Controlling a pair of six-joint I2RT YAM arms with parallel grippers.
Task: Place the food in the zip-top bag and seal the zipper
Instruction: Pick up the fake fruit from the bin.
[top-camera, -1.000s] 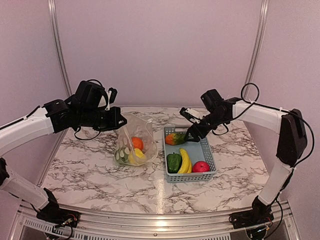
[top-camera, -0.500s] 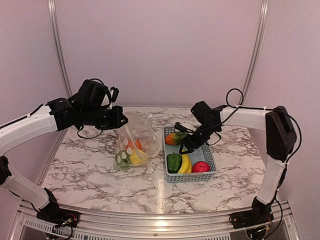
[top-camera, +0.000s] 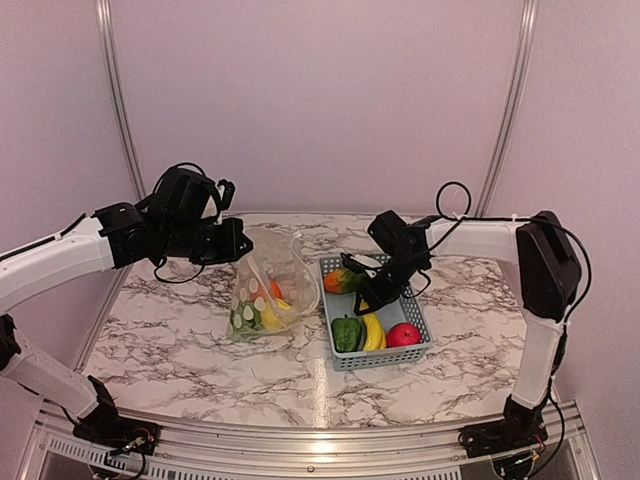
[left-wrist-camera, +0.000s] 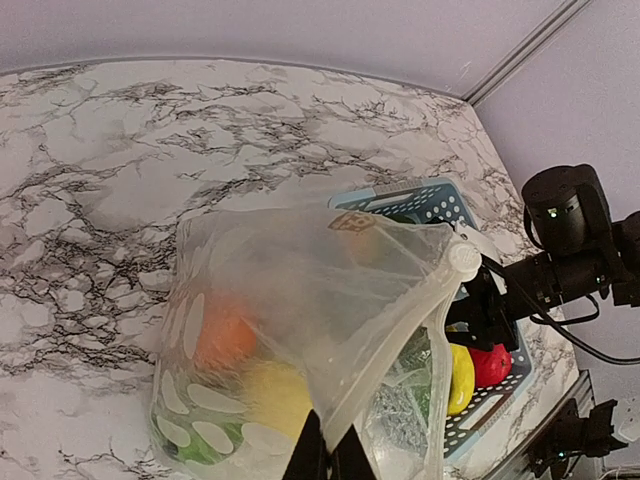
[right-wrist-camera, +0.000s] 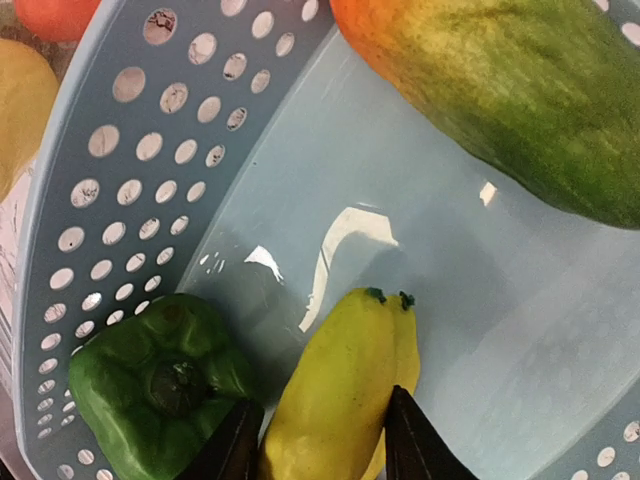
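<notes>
Two fingers (right-wrist-camera: 236, 442) astride yellow banana (right-wrist-camera: 335, 385)

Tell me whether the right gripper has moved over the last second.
Yes. From above, the right gripper has come nearer and leftward, away from the table's back edge, and now straddles the banana in the basket.

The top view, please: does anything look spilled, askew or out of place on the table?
Nothing stands out: all food sits in the zip-top bag or the basket; none lies loose on the marble table.
</notes>
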